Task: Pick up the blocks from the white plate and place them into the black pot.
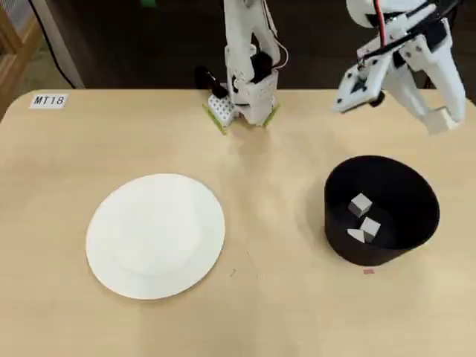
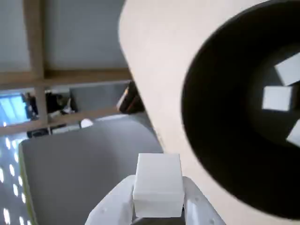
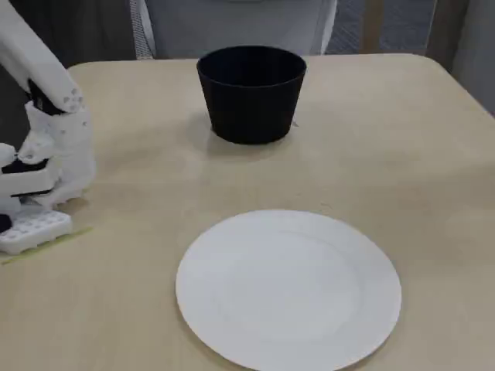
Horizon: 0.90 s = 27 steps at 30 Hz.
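My gripper (image 1: 444,119) hangs high above the table's back right, beyond the black pot (image 1: 382,210), and is shut on one off-white block (image 2: 158,184). In the wrist view that block sits between the two white fingers (image 2: 114,202) at the bottom edge, with the pot's dark inside (image 2: 225,136) to the right. Three blocks lie inside the pot: (image 1: 361,204), (image 1: 370,227), (image 1: 356,236). The white plate (image 1: 155,235) lies bare at the left of the overhead view. In the fixed view I see the plate (image 3: 288,290) and the pot (image 3: 251,93), but not the gripper.
The arm's white base (image 1: 245,97) is clamped at the table's back edge. A label reading MT18 (image 1: 49,100) lies at the back left corner. The table's edge (image 2: 140,93) shows in the wrist view, with floor and window frames beyond it.
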### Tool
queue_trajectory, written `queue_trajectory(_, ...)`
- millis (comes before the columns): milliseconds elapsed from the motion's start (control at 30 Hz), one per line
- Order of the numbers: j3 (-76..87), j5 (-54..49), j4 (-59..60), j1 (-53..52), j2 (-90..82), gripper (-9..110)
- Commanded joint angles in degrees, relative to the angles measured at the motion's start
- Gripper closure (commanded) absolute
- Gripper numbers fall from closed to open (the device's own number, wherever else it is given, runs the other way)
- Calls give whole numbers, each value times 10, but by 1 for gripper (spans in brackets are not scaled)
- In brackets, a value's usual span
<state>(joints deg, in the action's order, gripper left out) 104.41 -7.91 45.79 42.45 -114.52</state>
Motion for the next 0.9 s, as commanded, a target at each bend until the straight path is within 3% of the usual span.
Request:
queue_trajectory(0,68,-6,-87,-26,-5,104)
queue_trajectory(367,110,-35,-138,-75,58,102)
queue_trajectory(467,127,-63,-140,-76,47,67)
queue_trajectory(533,134,-68,-140,-81,43,58)
queue_trajectory(767,136,-70,-135,-96,27,57)
queue_trajectory(867,142,-67,-131,-105,5,65)
